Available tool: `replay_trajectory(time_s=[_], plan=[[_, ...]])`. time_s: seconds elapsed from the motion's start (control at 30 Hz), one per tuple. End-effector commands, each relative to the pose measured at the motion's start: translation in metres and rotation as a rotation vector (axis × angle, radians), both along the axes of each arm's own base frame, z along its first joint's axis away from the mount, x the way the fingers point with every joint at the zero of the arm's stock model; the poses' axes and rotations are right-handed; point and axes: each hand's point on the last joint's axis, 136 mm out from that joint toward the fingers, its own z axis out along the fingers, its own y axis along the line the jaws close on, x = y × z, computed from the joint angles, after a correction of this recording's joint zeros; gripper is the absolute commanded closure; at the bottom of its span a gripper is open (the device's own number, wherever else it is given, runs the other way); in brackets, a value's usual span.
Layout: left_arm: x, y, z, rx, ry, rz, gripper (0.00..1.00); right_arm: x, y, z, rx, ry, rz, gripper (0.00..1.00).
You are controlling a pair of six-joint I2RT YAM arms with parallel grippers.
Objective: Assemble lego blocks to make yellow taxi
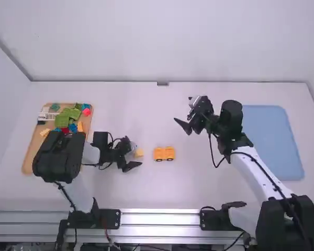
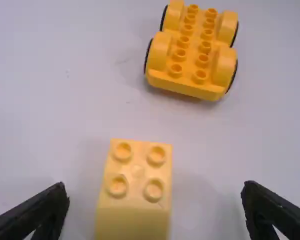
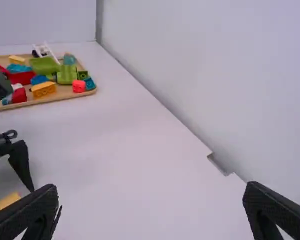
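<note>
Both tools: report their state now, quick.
Left tool: open; pale-yellow four-stud plastic block seen between its spread fingers, not gripped.
Right tool: open, holding nothing.

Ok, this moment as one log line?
left gripper: open, yellow block between fingers, ungripped | right gripper: open, empty | yellow wheeled base: on table, apart from block

Blue mat [image 1: 276, 137] on R side of wht table [image 1: 193, 191]; wht wall [image 1: 162, 42] behind.

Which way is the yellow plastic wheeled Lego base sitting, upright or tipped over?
Upright: the base has its studs on top and black-edged wheels along both sides.
</note>
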Motion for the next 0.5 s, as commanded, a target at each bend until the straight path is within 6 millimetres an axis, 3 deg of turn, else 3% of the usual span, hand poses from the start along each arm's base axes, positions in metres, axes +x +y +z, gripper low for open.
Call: replay_trajectory(time_s=[0.0, 0.03, 0.07, 0.1, 0.13, 0.23, 0.47], plan=[[0.001, -0.001, -0.004, -0.019, 0.005, -0.02, 0.2, 0.003, 0.003, 0.017, 0.015, -0.031, 0.018, 0.02], [0.001, -0.002, -0.004, -0.021, -0.002, -0.029, 0.29, 0.003, 0.003, 0.017, 0.015, -0.032, 0.017, 0.02], [0.001, -0.003, -0.005, -0.02, -0.02, -0.046, 0.47, 0.003, 0.003, 0.017, 0.014, -0.032, 0.017, 0.02], [0.001, -0.003, -0.005, -0.021, -0.026, -0.055, 0.56, 0.003, 0.003, 0.017, 0.014, -0.032, 0.017, 0.02], [0.0, -0.003, -0.005, -0.023, -0.026, -0.057, 0.57, 0.003, 0.003, 0.017, 0.015, -0.031, 0.017, 0.02], [-0.004, -0.008, -0.006, -0.017, -0.052, -0.096, 0.77, 0.003, 0.003, 0.017, 0.015, -0.031, 0.018, 0.02], [-0.003, -0.007, -0.004, -0.027, -0.093, -0.091, 0.86, -0.004, 0.005, 0.005, -0.011, 0.002, 0.052, 0.02]])
